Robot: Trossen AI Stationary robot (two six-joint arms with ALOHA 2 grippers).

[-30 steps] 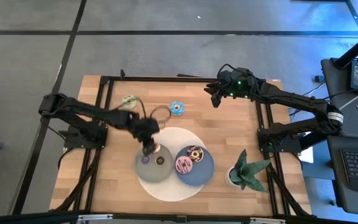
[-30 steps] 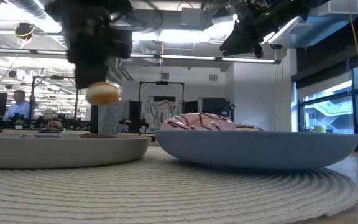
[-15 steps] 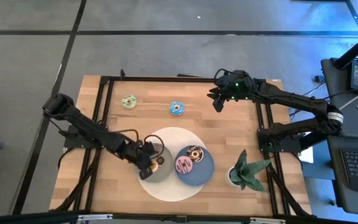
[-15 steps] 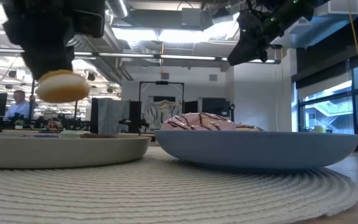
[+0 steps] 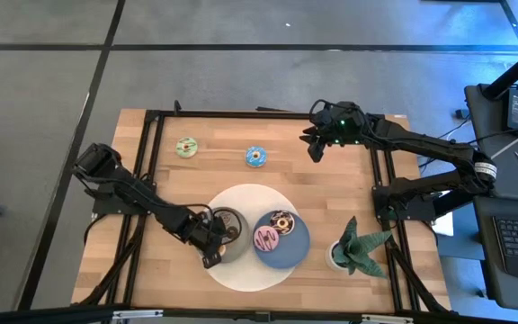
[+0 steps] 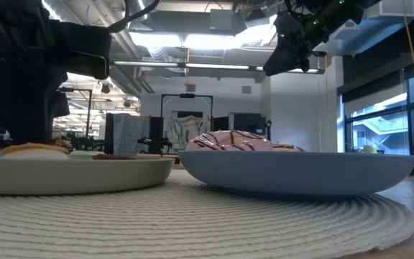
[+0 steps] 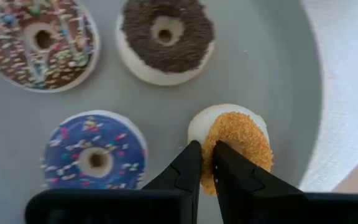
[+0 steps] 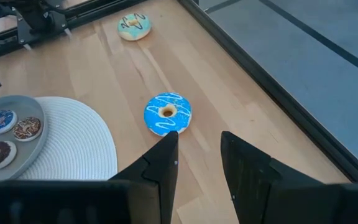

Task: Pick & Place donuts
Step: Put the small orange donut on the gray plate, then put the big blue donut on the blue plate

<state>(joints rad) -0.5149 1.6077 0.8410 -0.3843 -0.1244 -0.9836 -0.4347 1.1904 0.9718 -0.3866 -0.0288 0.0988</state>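
Note:
My left gripper [image 5: 212,238] is low over the grey plate [image 5: 234,251], shut on the small orange donut [image 7: 235,144], which shows in the low view lying on that plate [image 6: 33,150]. The plate also holds a brown ring [image 7: 165,34], a purple sprinkled ring [image 7: 95,157] and a chocolate sprinkled ring [image 7: 39,38]. The blue plate [image 5: 297,245] carries the pink donut [image 5: 266,238] and a chocolate one [image 5: 281,221]. The blue donut [image 8: 167,114] and the yellow-green donut [image 5: 186,147] lie on the bare wood. My right gripper [image 8: 197,146] hovers open, high above the far right of the table, short of the blue donut. My left gripper pinches the orange donut by the edge nearest the fingers [image 7: 209,163], between its two fingertips, coming from above and pointing down. The donut rests on the grey plate close to the plate's rim [image 7: 291,106], slightly tilted, its white side showing.
Both plates sit on a round white woven mat [image 5: 241,272]. A potted plant [image 5: 358,247] stands at the near right. Black frame rails [image 5: 156,135] run along the table's left, far and right sides. Bare wood lies around the blue and yellow-green donuts.
My left gripper has carried the orange donut toward the table's near-left over the grey plate and come down; the donut, held clear above the plate a second ago, now lies on it, with the fingers still on its edge.

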